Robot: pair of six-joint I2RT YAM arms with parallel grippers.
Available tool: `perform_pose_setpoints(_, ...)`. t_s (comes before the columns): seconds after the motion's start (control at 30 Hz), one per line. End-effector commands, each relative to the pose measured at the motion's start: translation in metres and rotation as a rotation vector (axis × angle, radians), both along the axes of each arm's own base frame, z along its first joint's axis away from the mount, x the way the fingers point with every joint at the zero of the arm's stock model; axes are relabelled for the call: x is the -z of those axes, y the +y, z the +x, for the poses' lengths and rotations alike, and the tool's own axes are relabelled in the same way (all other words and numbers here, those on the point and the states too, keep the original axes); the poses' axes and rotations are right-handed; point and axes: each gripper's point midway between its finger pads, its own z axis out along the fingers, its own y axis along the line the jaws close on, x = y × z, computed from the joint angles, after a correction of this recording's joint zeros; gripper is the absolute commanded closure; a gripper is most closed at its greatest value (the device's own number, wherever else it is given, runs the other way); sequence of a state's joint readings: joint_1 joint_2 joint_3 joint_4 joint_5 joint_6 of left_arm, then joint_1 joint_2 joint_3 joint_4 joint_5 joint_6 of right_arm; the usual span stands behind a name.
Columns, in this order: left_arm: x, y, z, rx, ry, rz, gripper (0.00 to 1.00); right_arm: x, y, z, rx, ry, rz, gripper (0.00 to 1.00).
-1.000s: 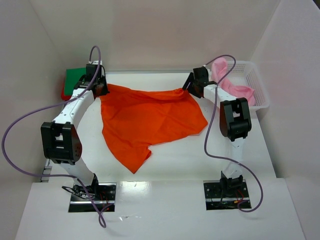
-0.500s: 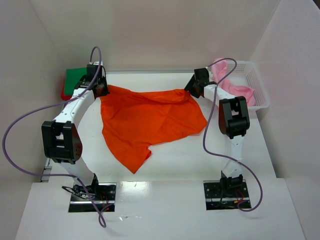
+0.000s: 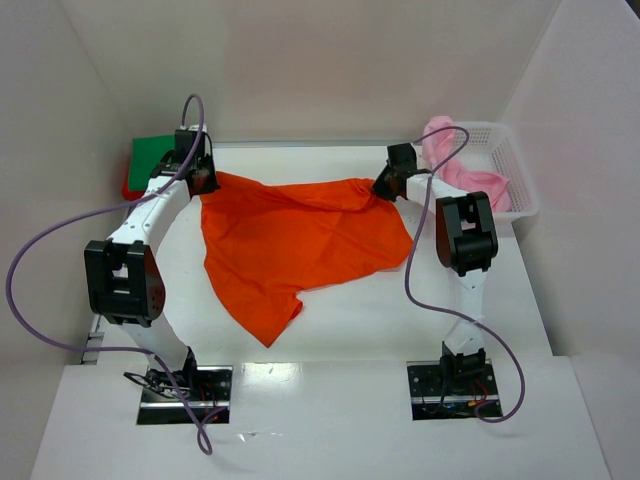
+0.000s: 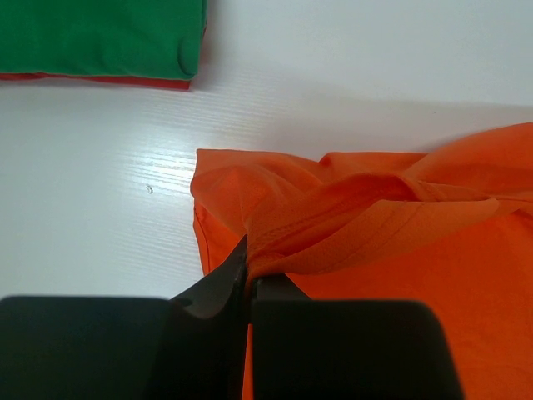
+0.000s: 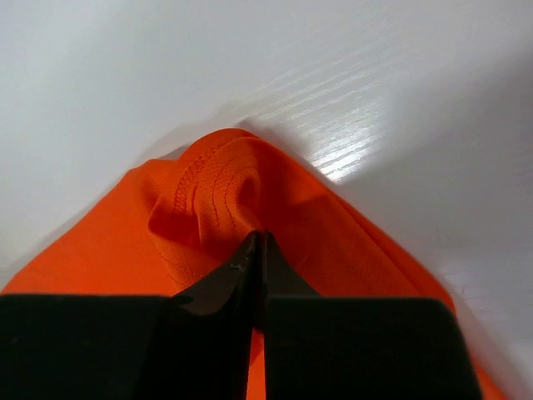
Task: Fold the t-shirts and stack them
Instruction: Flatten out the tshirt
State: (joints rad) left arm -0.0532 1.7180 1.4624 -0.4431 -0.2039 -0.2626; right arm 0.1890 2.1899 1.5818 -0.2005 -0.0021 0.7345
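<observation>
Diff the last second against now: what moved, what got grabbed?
The right claw closed on the far right corner of the orange t-shirt, barely shifting position. Unchanged: the left claw stays shut on the shirt's far left corner; the green t-shirt and the pink t-shirt in the basket sit as before.
</observation>
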Motion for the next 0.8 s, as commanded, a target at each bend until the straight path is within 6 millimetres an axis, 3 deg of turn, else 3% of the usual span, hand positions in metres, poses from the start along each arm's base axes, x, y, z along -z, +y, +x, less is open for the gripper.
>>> perform_pose_setpoints(0.0, 0.000, 0.000, 0.003, 0.014, -0.005, 0.004, 1.00, -0.024, -0.002, 0.009, 0.018, -0.063, 0.023, 1.00)
perform_pose_setpoints(0.07, 0.000, 0.000, 0.003, 0.014, -0.005, 0.004, 1.00, -0.036, -0.009, 0.010, 0.036, -0.080, 0.017, 1.00)
perform_pose_setpoints(0.1, 0.000, 0.000, 0.003, 0.014, -0.005, 0.004, 1.00, -0.056, -0.017, 0.011, 0.056, -0.112, 0.012, 1.00)
perform_pose_setpoints(0.2, -0.001, 0.001, 0.003, 0.000, -0.006, 0.002, 1.00, -0.078, -0.033, 0.010, 0.085, -0.141, -0.008, 1.00)
perform_pose_setpoints(0.37, -0.033, 0.010, 0.012, -0.034, -0.060, 0.007, 1.00, -0.161, -0.059, 0.007, 0.125, -0.285, -0.011, 1.00)
perform_pose_setpoints(0.4, -0.033, 0.018, 0.012, -0.050, -0.060, 0.007, 1.00, -0.161, -0.067, 0.007, 0.139, -0.285, -0.013, 1.00)
perform_pose_setpoints(0.43, -0.039, 0.017, 0.015, -0.038, -0.075, -0.013, 1.00, -0.180, -0.067, 0.006, 0.133, -0.319, -0.016, 1.00)
perform_pose_setpoints(0.77, -0.150, 0.024, 0.041, -0.024, -0.314, 0.015, 1.00, -0.298, -0.082, -0.010, 0.168, -0.544, -0.029, 1.00)
